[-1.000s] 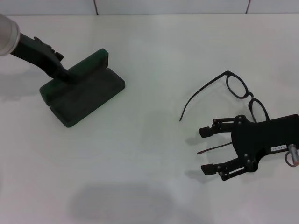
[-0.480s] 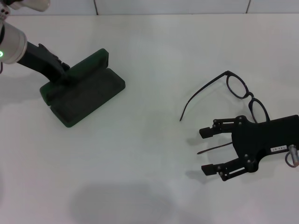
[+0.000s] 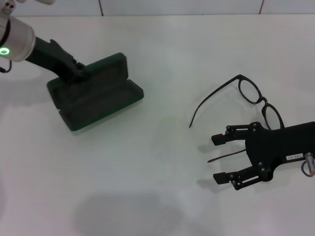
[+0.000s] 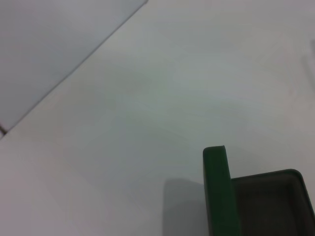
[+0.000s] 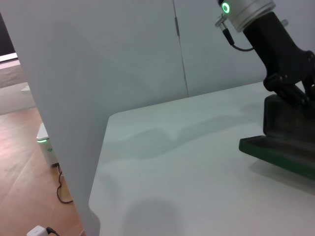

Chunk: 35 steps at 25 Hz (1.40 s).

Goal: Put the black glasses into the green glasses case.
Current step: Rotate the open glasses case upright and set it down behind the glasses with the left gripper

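Observation:
The green glasses case [image 3: 98,101] lies open at the left of the white table, its lid standing up along the far side. My left gripper [image 3: 78,73] is shut on the lid's far edge; the right wrist view shows the left gripper [image 5: 290,83] on top of the case [image 5: 285,142]. The left wrist view shows only one corner of the case [image 4: 219,191] and its dark lining. The black glasses [image 3: 264,103] lie unfolded at the right. My right gripper [image 3: 216,158] stands open beside them, with one temple arm lying between its fingers.
The white table [image 3: 157,162] runs to a wall at the back. In the right wrist view the table's edge [image 5: 106,142] drops to a wooden floor with a small device and cables.
The left gripper has shifted right with the case, which now lies a little further toward the table's middle and shows more of its lid. The right gripper has barely moved.

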Each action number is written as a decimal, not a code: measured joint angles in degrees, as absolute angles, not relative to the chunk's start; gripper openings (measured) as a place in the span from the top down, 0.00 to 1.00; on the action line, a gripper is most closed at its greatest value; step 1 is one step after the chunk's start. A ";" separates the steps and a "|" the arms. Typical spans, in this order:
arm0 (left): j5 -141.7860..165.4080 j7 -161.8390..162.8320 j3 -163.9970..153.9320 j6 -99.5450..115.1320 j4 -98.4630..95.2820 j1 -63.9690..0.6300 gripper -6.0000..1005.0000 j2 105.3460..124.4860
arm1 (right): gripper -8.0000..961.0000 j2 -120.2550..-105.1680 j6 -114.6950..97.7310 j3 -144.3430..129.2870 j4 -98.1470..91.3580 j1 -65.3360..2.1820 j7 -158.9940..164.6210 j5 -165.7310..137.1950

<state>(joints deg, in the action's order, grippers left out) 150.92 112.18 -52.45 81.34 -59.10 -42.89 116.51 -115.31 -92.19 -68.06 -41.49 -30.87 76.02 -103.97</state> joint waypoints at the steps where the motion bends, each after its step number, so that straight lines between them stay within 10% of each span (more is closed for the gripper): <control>1: 150.23 111.86 -52.83 81.73 -59.63 -42.89 0.80 116.58 | 0.08 -115.31 -92.18 -68.05 -41.49 -30.83 76.02 -103.97; 12: 137.18 87.91 -57.82 82.06 -63.35 -39.79 0.77 119.56 | 0.09 -115.31 -92.69 -68.20 -41.56 -30.39 76.02 -103.97; 35: 131.92 74.65 -61.69 75.52 -59.76 -35.54 0.72 119.66 | 0.09 -115.40 -92.67 -68.27 -41.51 -29.88 75.81 -103.98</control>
<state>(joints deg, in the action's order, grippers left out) 131.92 74.64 -61.69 75.52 -59.76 -35.54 119.66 -115.40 -92.67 -68.28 -41.51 -29.88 75.81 -103.98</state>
